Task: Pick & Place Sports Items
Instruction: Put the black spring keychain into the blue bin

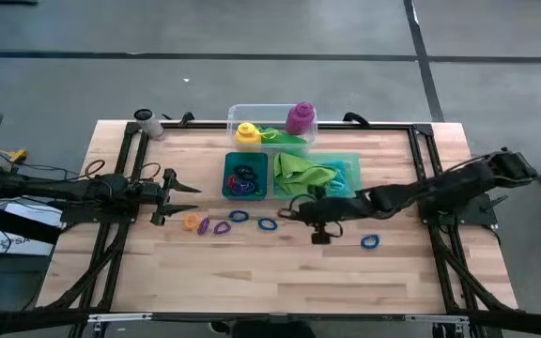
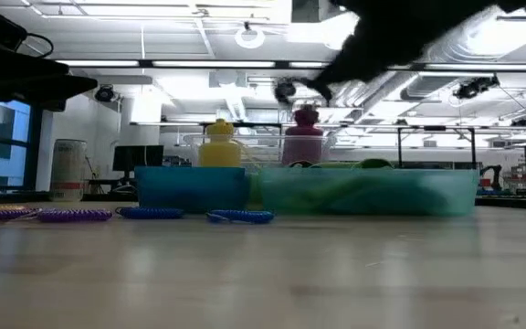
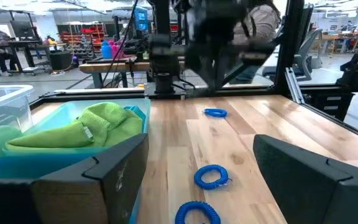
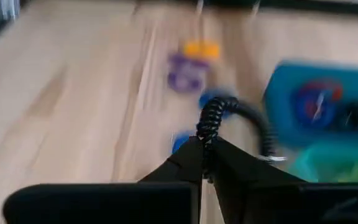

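Here the right gripper (image 1: pixel 294 212) sits just below the centre of the high view, its fingers pinched together on a black ring (image 4: pixel 232 118) that the right wrist view shows as a coiled loop standing up from the fingertips; it hangs at the lower edge of the teal tray (image 1: pixel 350 160), over the bare wood; the left gripper (image 1: pixel 184 188) waits at the left of the table (image 1: pixel 393 282) with its fingers spread wide and nothing between them; in the dark teal bin left of the tray lie several small rings (image 1: pixel 243 178), and in the tray itself a lime-green cloth (image 1: pixel 299 171) lies over a teal cloth (image 1: pixel 338 178); above the tray, in the clear tub (image 1: pixel 232 119), stand the yellow bottle (image 1: pixel 247 134) and the purple bottle (image 1: pixel 300 117); more rings lie loose on the wood in a row below the tray, an orange ring (image 1: pixel 192 222) at the left, purple rings (image 1: pixel 212 226) beside it, then blue rings (image 1: pixel 253 221), and one blue ring (image 1: pixel 370 242) apart at lower right.
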Controlling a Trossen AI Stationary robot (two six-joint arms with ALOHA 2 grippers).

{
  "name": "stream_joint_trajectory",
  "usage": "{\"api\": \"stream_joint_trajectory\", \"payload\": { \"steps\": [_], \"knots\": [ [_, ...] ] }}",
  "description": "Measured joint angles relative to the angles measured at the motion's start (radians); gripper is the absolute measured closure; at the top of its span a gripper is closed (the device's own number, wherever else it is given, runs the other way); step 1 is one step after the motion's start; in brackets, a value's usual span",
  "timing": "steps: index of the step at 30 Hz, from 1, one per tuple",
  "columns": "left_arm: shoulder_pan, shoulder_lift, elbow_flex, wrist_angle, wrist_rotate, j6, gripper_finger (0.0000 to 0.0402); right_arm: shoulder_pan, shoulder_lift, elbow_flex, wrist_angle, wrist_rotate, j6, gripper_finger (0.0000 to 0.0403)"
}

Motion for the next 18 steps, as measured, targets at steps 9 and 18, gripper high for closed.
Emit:
{"api": "stream_joint_trajectory", "payload": {
  "steps": [9,18],
  "knots": [
    [0.0,0.0,0.0,0.0,0.0,0.0,0.0165,-0.111,0.022,0.0,0.321,-0.003,-0.129,0.0403],
    [0.0,0.0,0.0,0.0,0.0,0.0,0.0165,-0.247,0.022,0.0,0.556,-0.121,-0.151,0.0402]
  ]
}}
